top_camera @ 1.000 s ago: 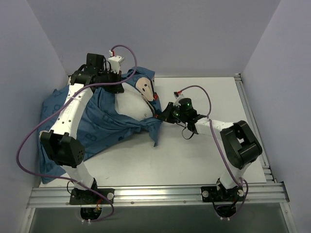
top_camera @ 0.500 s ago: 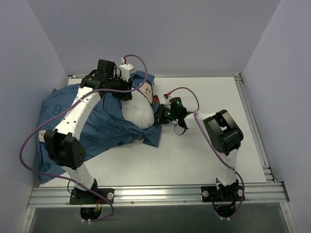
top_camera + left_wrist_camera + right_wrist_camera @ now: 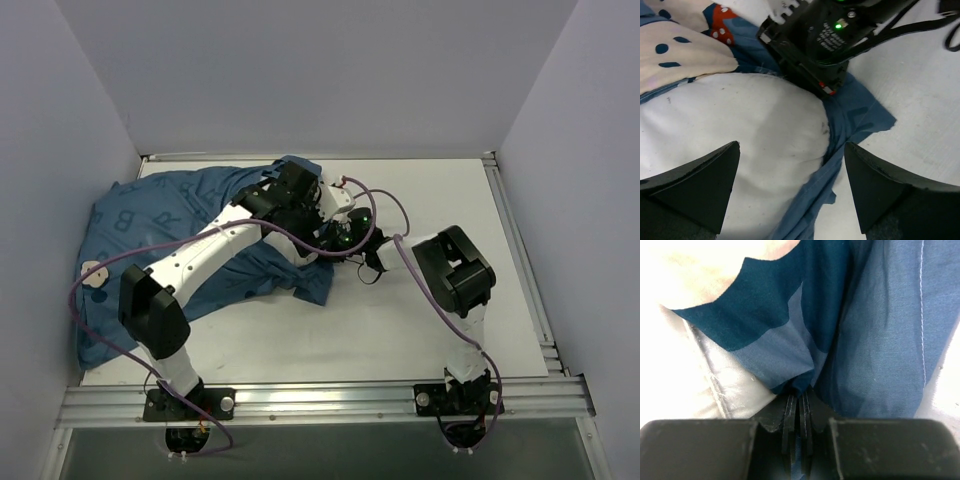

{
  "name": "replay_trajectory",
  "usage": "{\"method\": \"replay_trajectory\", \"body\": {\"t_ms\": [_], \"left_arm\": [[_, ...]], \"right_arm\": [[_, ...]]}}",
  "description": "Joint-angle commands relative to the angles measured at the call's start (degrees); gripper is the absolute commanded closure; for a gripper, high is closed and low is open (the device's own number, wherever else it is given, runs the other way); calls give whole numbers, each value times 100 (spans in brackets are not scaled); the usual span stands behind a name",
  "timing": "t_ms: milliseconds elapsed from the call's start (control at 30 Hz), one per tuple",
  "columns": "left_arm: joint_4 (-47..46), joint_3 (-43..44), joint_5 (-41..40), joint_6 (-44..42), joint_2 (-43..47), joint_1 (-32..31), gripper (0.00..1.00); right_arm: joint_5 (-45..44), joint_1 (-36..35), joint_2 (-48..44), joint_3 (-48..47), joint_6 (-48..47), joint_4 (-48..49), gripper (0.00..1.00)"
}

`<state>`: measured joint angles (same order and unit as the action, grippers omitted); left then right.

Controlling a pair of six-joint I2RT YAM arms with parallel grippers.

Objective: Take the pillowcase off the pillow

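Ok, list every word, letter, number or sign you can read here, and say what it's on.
"B": pale letter printed on the pillowcase, left side, top view; probable reading.
"R": pale letter beside it; probable reading.
Other printed letters: folded or blurred, unreadable.
No readable label on the right gripper, only a green light.

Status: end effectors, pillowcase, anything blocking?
Left end effector open, over bare pillow. Right end effector shut on bunched pillowcase. Pillow partly uncovered, not out. Both end effectors crowd the same corner.
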<state>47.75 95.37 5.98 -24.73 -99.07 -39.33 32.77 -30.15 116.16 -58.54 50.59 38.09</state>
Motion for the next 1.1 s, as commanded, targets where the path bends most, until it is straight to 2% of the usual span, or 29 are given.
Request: {"method": "replay_trajectory", "body": {"t_ms": [0, 167, 367, 400, 467, 500, 667, 800, 867, 1067], "left_arm": [[-362, -19, -1036, -243, -253, 66, 6], [-923, -334, -1730, -330, -596, 66, 6], [-1154, -765, -1600, -418, -816, 66, 5], [-1110, -835, -1426, -427, -825, 66, 17], [-1031, -871, -1345, -392, -869, 83, 58], [-1004, -845, -1345, -357, -869, 101, 97], [-1189, -609, -1100, 20, -334, 522, 98], [-1013, 392, -432, 792, 123, 1313, 98], [-873, 946, -186, 908, 247, 1602, 98], [-495, 1650, 886, 1277, 818, 1885, 98]], "right_arm": [[62, -105, -190, 36, 136, 366, 100], [19, -96, -251, 124, 197, 392, 100], [-17, -79, -383, 256, 373, 516, 100], [-43, -52, -436, 282, 382, 516, 100], [-61, -26, -489, 291, 382, 525, 100], [-69, 9, -498, 300, 382, 498, 100], [-131, 62, -611, 431, 390, 402, 100], [-254, 18, -752, 616, 443, 366, 100], [-315, -8, -796, 642, 434, 331, 100], [-403, -122, -683, 608, 426, 279, 100]]}}
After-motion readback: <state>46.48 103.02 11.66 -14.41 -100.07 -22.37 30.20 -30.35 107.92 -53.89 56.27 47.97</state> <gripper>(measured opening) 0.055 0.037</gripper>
